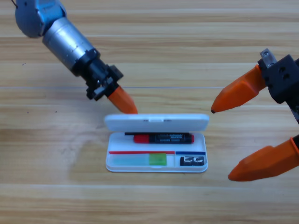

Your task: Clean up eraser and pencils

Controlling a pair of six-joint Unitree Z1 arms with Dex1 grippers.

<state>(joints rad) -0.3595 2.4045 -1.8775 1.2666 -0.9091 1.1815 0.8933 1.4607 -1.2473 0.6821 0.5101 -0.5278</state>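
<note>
The white case (156,167) lies open at the table's middle, its lid (156,122) half raised at the back. Inside, the red-and-black pencil (163,138) lies along the upper part. Below it the green block (140,160) lies at the lower left, and the black eraser (192,161) sits in the small lower right compartment. My left gripper (125,103) points down to the right, its orange tip touching the lid's back left edge; it looks shut and holds nothing. My right gripper (222,143) waits at the right edge, wide open and empty.
The wooden table (56,177) surrounds the case on all sides. The left arm (60,32) slants in from the upper left corner. The right gripper's two big orange jaws stand to the right of the case.
</note>
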